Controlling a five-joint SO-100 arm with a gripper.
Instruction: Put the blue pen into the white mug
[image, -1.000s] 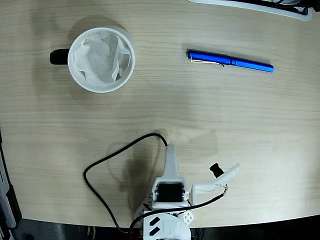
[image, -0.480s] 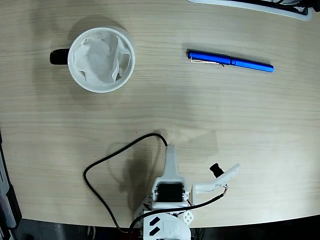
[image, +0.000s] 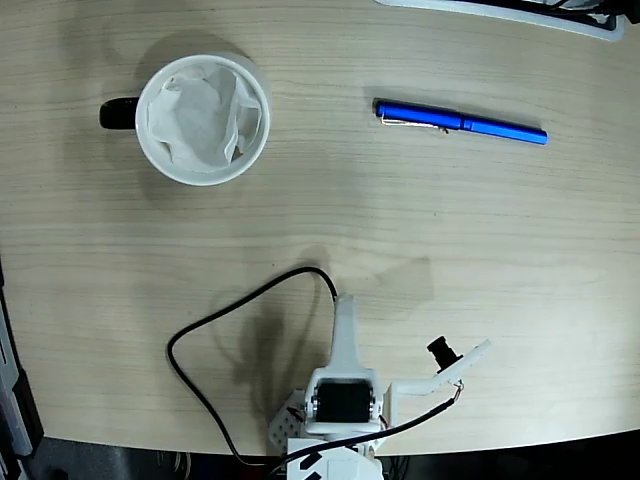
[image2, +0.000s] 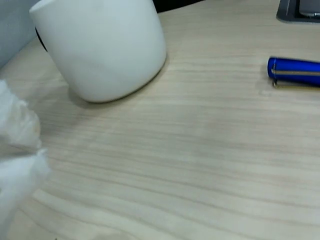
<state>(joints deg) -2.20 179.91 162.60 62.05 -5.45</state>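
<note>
The blue pen (image: 460, 122) lies flat on the wooden worktop (image: 400, 220), well apart from the white mug (image: 203, 120), which stands upright at upper left in the fixed view, paper-lined, its black handle pointing left. The white arm (image: 345, 385) sits at the bottom edge; its gripper (image: 342, 310) holds nothing, and it is fully shut.

A light wooden table (image: 480, 230) carries the white mug (image: 203, 120), the blue pen (image: 460, 122) and a black cable (image: 215, 330).
</note>
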